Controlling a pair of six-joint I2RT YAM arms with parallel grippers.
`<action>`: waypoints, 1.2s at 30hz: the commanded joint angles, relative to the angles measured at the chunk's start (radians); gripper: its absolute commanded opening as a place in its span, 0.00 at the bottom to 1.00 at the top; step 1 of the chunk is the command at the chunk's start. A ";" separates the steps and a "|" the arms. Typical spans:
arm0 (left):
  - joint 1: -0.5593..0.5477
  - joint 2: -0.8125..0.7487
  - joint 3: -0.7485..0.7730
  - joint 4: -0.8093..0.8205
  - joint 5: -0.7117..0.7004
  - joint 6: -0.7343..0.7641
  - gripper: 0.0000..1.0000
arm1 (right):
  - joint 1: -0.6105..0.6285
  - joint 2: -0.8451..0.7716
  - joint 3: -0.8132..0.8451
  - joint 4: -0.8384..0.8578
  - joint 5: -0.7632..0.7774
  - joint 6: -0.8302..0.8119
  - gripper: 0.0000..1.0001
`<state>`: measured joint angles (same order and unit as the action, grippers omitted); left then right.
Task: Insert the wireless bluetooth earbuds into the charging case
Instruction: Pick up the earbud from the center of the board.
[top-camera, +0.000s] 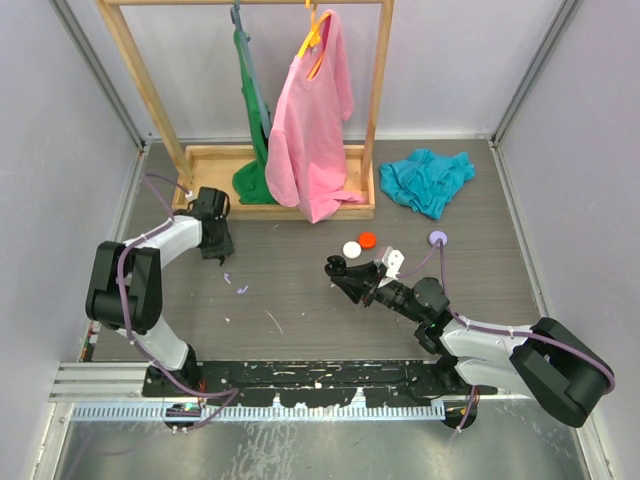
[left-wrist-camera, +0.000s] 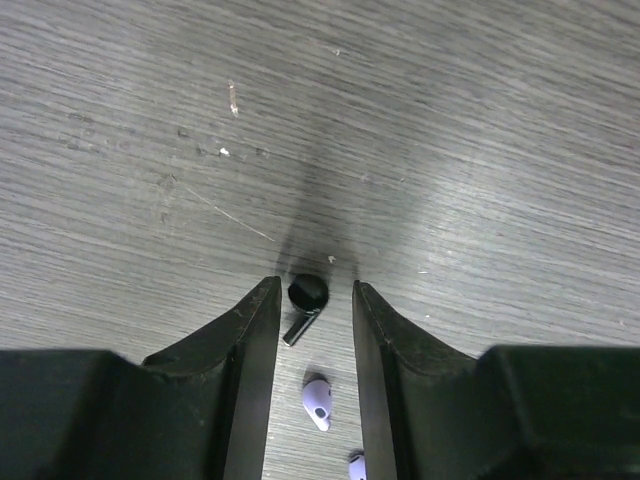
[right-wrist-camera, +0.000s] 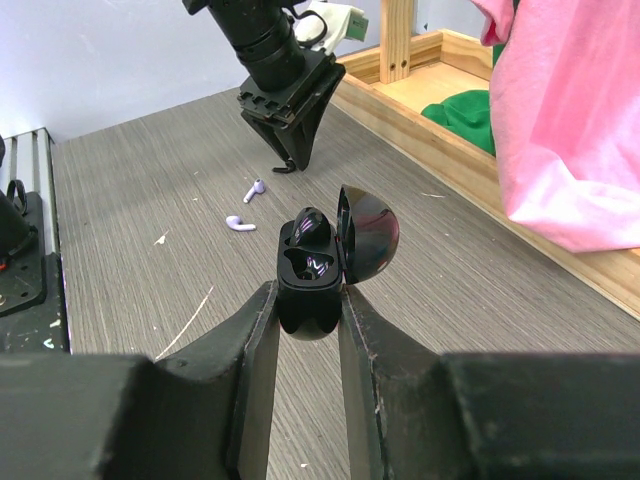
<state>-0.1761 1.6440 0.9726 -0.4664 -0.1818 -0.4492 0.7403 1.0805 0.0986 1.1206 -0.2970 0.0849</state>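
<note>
My right gripper (right-wrist-camera: 305, 300) is shut on a black charging case (right-wrist-camera: 308, 290) and holds it above the table with its lid (right-wrist-camera: 368, 235) open. One black earbud (right-wrist-camera: 310, 228) sits in the far slot; the near slot is empty. The case also shows in the top view (top-camera: 337, 266). My left gripper (left-wrist-camera: 315, 285) is open, tips down at the table, with a black stemmed earbud (left-wrist-camera: 306, 297) lying between its fingertips. Two lilac earbuds (left-wrist-camera: 317, 400) (left-wrist-camera: 357, 465) lie on the table just in front of it, and also show in the top view (top-camera: 227, 277) (top-camera: 241, 290).
A white round case (top-camera: 351, 249), a red one (top-camera: 367, 239) and a lilac one (top-camera: 437, 238) sit mid-table. A wooden clothes rack (top-camera: 275, 160) with a pink shirt (top-camera: 310, 130) and a green garment stands at the back, with a teal cloth (top-camera: 428, 180) to its right. A thin white sliver (top-camera: 273, 321) lies near the front.
</note>
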 joint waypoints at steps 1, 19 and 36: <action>0.007 0.023 0.037 -0.027 -0.032 0.022 0.35 | -0.001 -0.003 0.022 0.043 0.008 -0.001 0.01; 0.019 0.025 0.026 -0.038 0.024 0.027 0.13 | -0.001 0.021 0.031 0.042 -0.002 -0.004 0.01; -0.046 -0.319 -0.040 -0.019 0.107 -0.008 0.08 | -0.001 0.047 0.032 0.044 0.020 -0.018 0.01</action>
<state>-0.1890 1.4166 0.9619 -0.5076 -0.1112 -0.4374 0.7403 1.1202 0.1001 1.1130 -0.2886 0.0807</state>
